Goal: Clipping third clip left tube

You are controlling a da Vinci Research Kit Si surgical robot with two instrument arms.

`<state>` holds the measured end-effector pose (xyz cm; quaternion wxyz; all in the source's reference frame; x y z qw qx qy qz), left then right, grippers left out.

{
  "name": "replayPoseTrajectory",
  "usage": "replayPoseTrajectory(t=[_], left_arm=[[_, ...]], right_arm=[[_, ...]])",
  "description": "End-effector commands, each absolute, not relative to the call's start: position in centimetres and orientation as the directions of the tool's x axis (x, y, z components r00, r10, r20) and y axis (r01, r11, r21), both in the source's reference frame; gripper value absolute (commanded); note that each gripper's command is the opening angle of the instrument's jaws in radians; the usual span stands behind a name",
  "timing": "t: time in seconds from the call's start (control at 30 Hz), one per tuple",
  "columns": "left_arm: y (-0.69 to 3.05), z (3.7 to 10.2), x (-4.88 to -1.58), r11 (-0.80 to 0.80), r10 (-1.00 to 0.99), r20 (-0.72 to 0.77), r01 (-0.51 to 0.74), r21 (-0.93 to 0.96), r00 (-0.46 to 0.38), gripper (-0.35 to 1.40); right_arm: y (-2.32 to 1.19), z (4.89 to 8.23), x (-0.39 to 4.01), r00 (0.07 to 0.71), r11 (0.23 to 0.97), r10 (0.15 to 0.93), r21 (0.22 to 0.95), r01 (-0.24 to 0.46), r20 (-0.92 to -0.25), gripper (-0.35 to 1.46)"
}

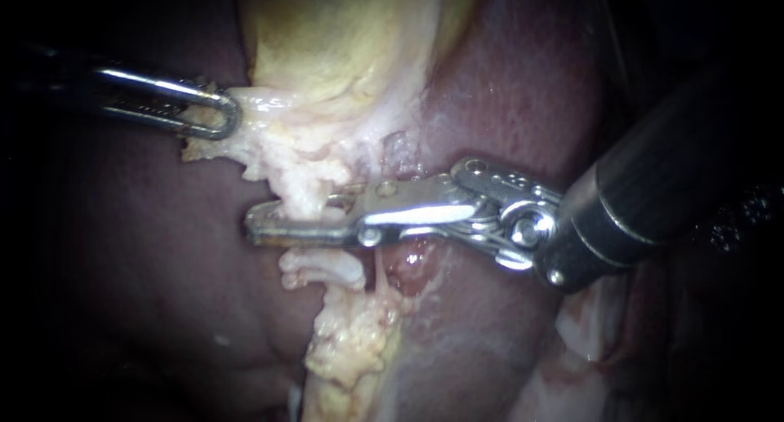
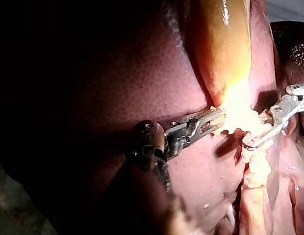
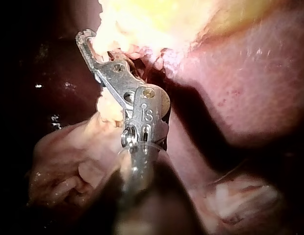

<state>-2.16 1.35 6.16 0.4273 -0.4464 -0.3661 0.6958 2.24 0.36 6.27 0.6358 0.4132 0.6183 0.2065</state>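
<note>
Key relation, endoscope view: tube (image 1: 304, 195) runs 12–6, while R instrument's pincer (image 1: 255, 228) lies 3–9 across it, so the axes cross about square. Tube sits between the jaws, back from the tips toward 3. Pincer looks clenched on it, tho tissue hides part of the upper jaw. R is the nearer arm. L instrument's pincer (image 1: 229, 116), at 10 from the crossing, grasps tissue (image 1: 249, 148) under the gallbladder (image 1: 343, 46), prob. tensioning toward 9.
</note>
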Motion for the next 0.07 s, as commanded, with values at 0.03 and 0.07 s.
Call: replayPoseTrajectory(t=[0.03, 0.07], left_arm=[[1.35, 6.16, -2.16, -0.367, 0.921, -0.308, -0.268, -0.891, -0.236, -0.35], [1.35, 6.16, -2.16, -0.367, 0.921, -0.308, -0.267, -0.891, -0.236, -0.35]], right_arm=[[0.36, 6.29, 2.24, 0.15, 0.573, 0.774, 0.781, 0.249, -0.616, -0.35], [0.36, 6.29, 2.24, 0.152, 0.572, 0.773, 0.78, 0.254, -0.616, -0.35]])
